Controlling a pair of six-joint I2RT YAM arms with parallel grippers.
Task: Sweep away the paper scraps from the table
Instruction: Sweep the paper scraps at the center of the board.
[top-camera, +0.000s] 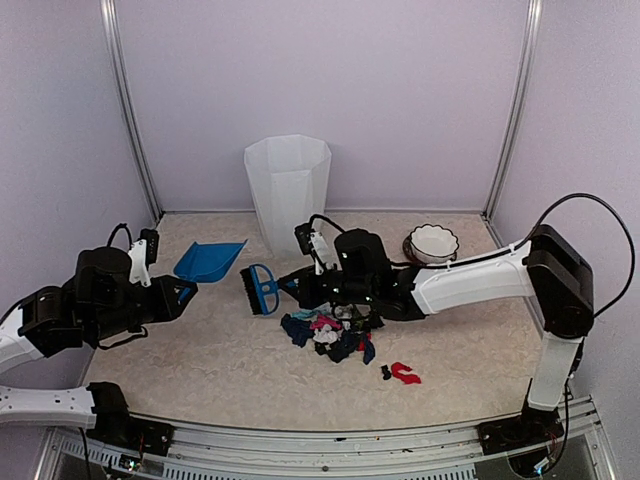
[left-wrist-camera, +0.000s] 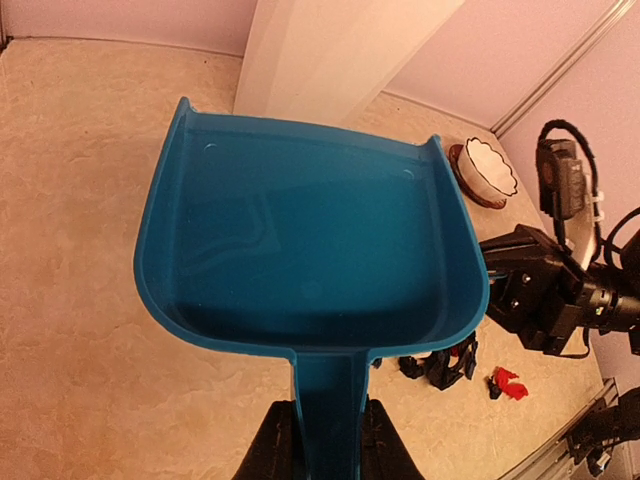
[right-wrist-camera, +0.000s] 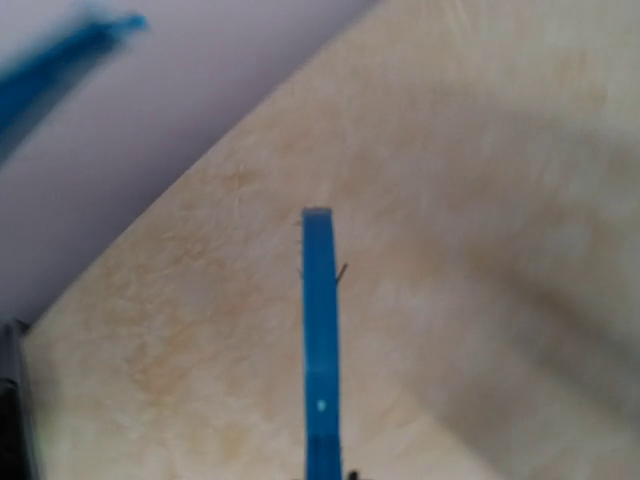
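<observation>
Both my hands grip: left hand (top-camera: 183, 291) the dustpan (top-camera: 208, 260), right hand (top-camera: 288, 284) the brush (top-camera: 260, 290), paper scraps (top-camera: 330, 335) just beside it.

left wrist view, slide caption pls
Left gripper holding an empty dustpan by its handle over the table, bin behind.

bin (top-camera: 287, 190) at rear, bowl (top-camera: 432, 243) right — table (top-camera: 200, 380) front-left free

No writing, label, brand or number is legible on the dustpan (left-wrist-camera: 310, 250), brush (top-camera: 262, 290), bin (top-camera: 287, 190), bowl (top-camera: 432, 243) or table (top-camera: 200, 370).
</observation>
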